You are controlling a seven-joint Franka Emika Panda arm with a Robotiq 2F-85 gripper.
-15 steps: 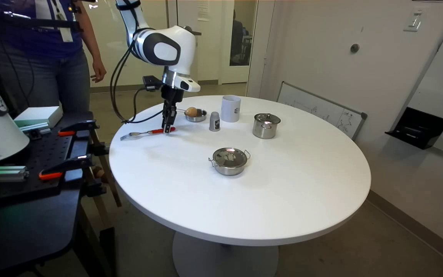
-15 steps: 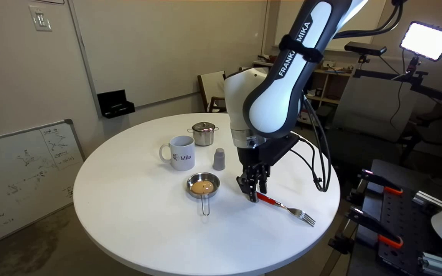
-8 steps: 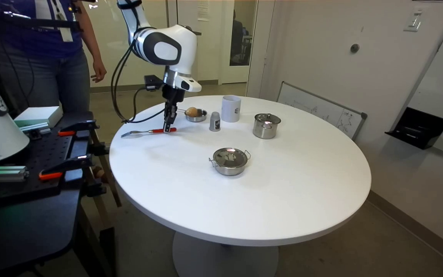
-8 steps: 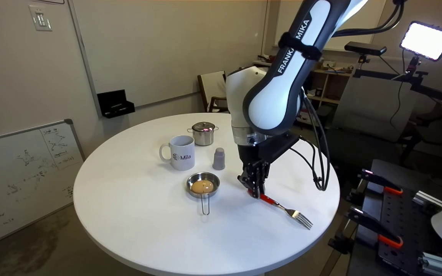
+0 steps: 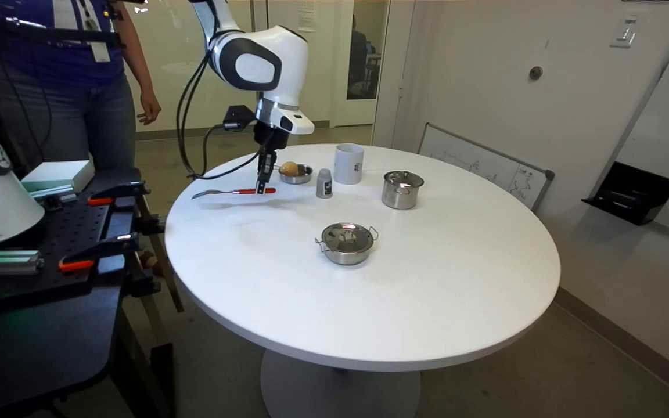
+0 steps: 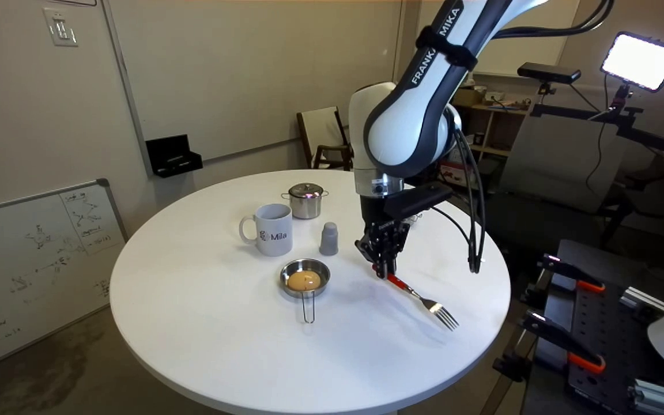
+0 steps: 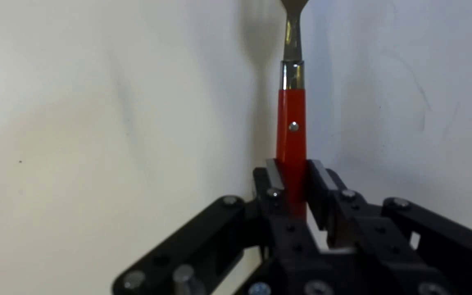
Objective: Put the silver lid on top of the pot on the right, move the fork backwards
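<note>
The red-handled fork point(image 7: 291, 108) is newly lifted just above the counter point(image 5: 445, 290), pinched in the nearly closed hand point(image 7: 295, 175), apparently readied for its backward move, while the silver lid point(image 5: 347, 237) is seated on the low pot point(image 5: 347, 257)

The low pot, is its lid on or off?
On: in an exterior view, the lid covers the low pot, hiding its inside.

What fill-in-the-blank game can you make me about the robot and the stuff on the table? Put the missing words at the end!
1. The pincer is holding a ____.
2. The handle it grips is coloured ____.
3. The word printed on the white mug is ____.
4. The low pot has a silver ____ on top.

Missing words: fork; red; Mila; lid.
</note>
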